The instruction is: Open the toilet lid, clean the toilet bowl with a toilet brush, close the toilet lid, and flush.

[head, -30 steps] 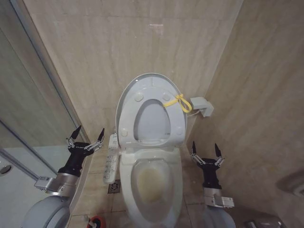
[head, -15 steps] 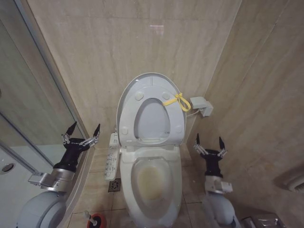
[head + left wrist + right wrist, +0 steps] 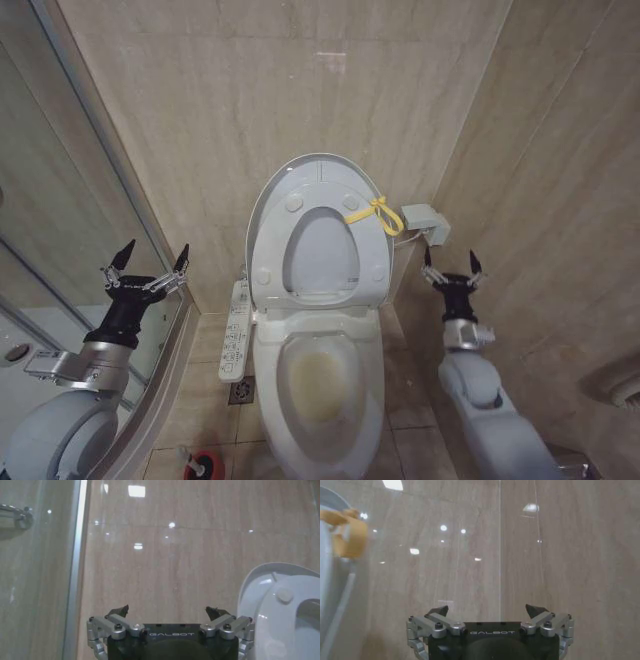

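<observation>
The toilet lid point(image 3: 313, 176) stands upright against the back wall, with the seat ring raised against it. A yellow cord loop point(image 3: 372, 213) is tied at the lid's right edge. Below, the toilet bowl point(image 3: 322, 385) lies uncovered, with a yellowish stain inside. The toilet brush sits in its red holder point(image 3: 204, 464) on the floor, left of the bowl. My left gripper point(image 3: 147, 262) is open and held up left of the toilet, holding nothing. My right gripper point(image 3: 452, 262) is open to the lid's right, just below the wall box. The left wrist view shows my left gripper point(image 3: 167, 611) with the lid point(image 3: 262, 588) beside it. The right wrist view shows my right gripper point(image 3: 487, 610) facing the wall, with the cord point(image 3: 347, 532) off to one side.
A glass shower door point(image 3: 70, 210) closes the left side and a tiled wall point(image 3: 560, 200) the right. A white box point(image 3: 424, 222) hangs on the wall by the cord. A control panel point(image 3: 234, 340) runs along the bowl's left side, near a floor drain point(image 3: 241, 391).
Both arms have risen. The left gripper has moved up and outward toward the glass door. The right gripper has moved up toward the wall box. Both remain open.
</observation>
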Controlling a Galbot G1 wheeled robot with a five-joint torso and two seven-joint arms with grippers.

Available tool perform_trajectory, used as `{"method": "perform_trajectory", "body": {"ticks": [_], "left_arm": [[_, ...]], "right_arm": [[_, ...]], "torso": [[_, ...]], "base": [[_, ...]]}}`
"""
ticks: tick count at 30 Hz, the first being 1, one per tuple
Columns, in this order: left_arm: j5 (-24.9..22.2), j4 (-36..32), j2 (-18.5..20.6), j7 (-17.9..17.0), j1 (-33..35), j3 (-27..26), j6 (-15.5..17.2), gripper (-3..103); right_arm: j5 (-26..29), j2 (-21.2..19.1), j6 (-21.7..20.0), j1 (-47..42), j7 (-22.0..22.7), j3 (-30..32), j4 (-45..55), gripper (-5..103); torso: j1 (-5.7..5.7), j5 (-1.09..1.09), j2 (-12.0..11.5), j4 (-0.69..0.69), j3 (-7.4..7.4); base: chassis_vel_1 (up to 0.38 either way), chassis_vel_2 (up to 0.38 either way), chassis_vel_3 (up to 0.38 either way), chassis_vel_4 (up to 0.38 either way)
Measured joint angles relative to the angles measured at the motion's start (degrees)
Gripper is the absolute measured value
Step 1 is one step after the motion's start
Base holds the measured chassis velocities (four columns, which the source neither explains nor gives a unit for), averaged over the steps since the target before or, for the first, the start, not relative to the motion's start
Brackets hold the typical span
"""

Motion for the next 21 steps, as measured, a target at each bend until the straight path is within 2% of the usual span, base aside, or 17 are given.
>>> {"method": "perform_trajectory", "body": {"ticks": [5, 14, 21], "left_arm": [[-0.1, 1.7, -0.1, -0.1, -0.4, -1.2, 0.3, 100], [-1.6, 7.2, 0.0, -0.7, -2.6, -3.3, 1.3, 100], [-1.8, 7.9, -0.1, -0.8, -3.3, -2.7, 2.0, 100]], "right_arm": [[2.1, -0.5, -0.4, 4.5, -0.1, -1.4, -3.4, 100], [3.2, 2.1, -0.5, 15.6, -1.7, -6.6, -10.9, 100], [3.7, 3.1, -1.2, 17.7, -1.7, -10.2, -10.6, 100]], "torso": [[0.00, 0.00, 0.0, 0.00, 0.00], [0.00, -0.01, 0.0, 0.02, 0.00], [0.00, -0.01, 0.0, 0.00, 0.00]], "base": [[0.000, 0.000, 0.000, 0.000], [0.000, 0.000, 0.000, 0.000], [0.000, 0.000, 0.000, 0.000]]}}
